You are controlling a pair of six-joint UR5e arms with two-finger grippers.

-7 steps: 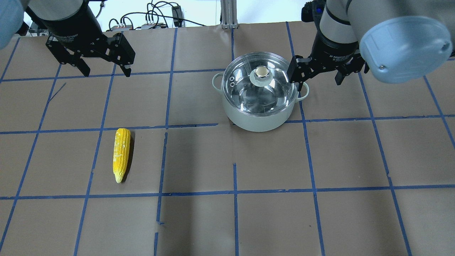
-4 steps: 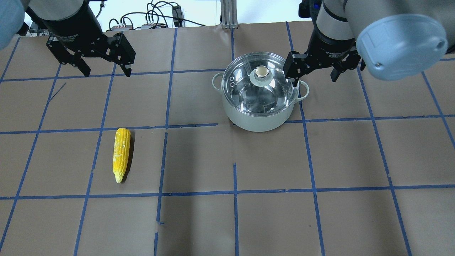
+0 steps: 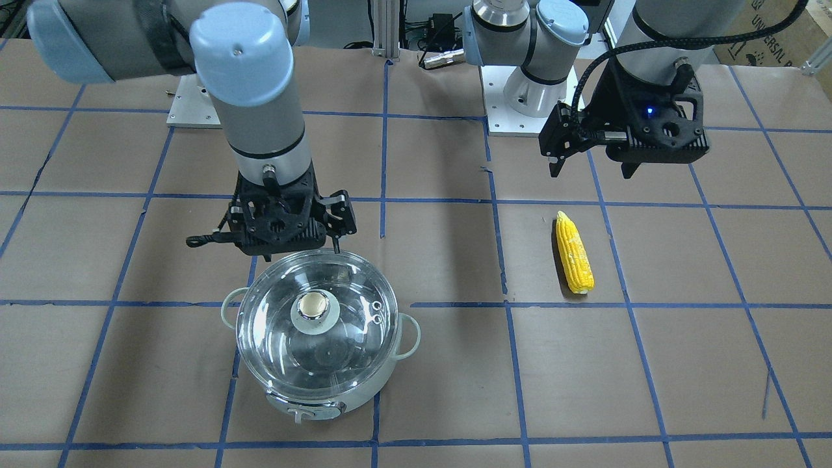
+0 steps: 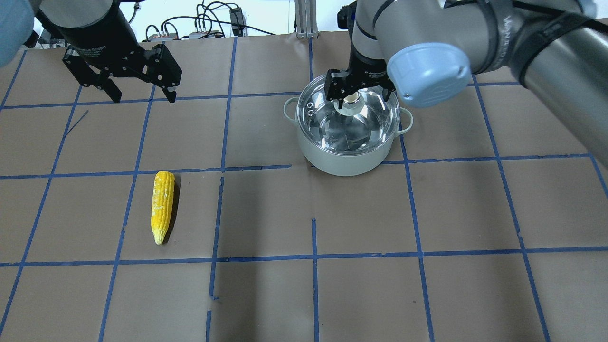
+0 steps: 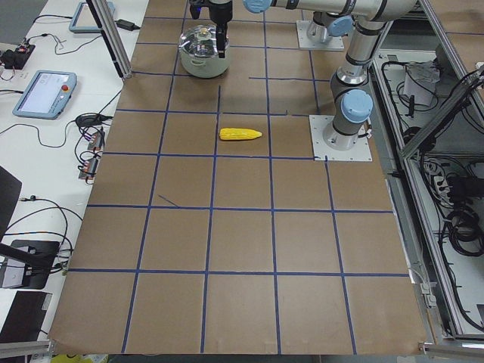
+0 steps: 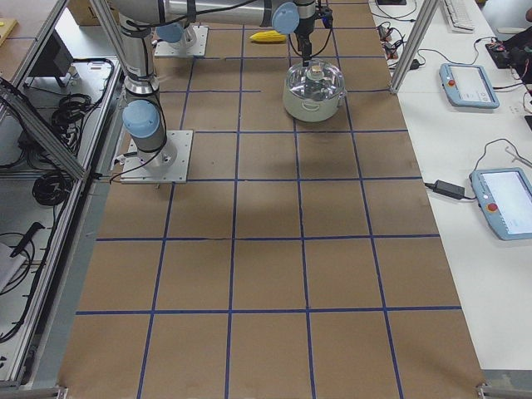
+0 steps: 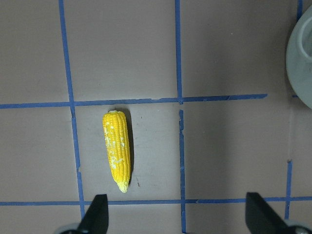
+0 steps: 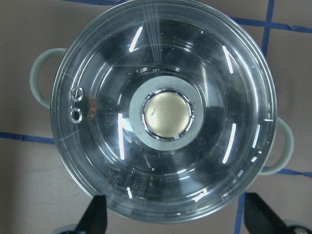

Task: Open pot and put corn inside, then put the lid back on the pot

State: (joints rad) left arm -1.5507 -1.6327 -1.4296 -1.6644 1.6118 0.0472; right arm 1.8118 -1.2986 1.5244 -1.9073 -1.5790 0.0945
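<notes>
Corn, one cob, is laid at 8 o'clock on the brown-papered table, gridded with blue tape; cables are seen beyond its far edge. One pot is set at 1 o'clock, closed by one glass lid. The right gripper is held spread above the lid's centre, the left gripper spread at 11 o'clock.

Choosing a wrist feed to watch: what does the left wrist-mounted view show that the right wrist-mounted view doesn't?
Left wrist only: the yellow tapered corn cob. Right wrist only: the round clear glass lid with beige-topped knob, seated on the pale mint round pot. Both: that pot (an edge sliver in the left view), the brown blue-taped table, open jaws at the bottom edge.
</notes>
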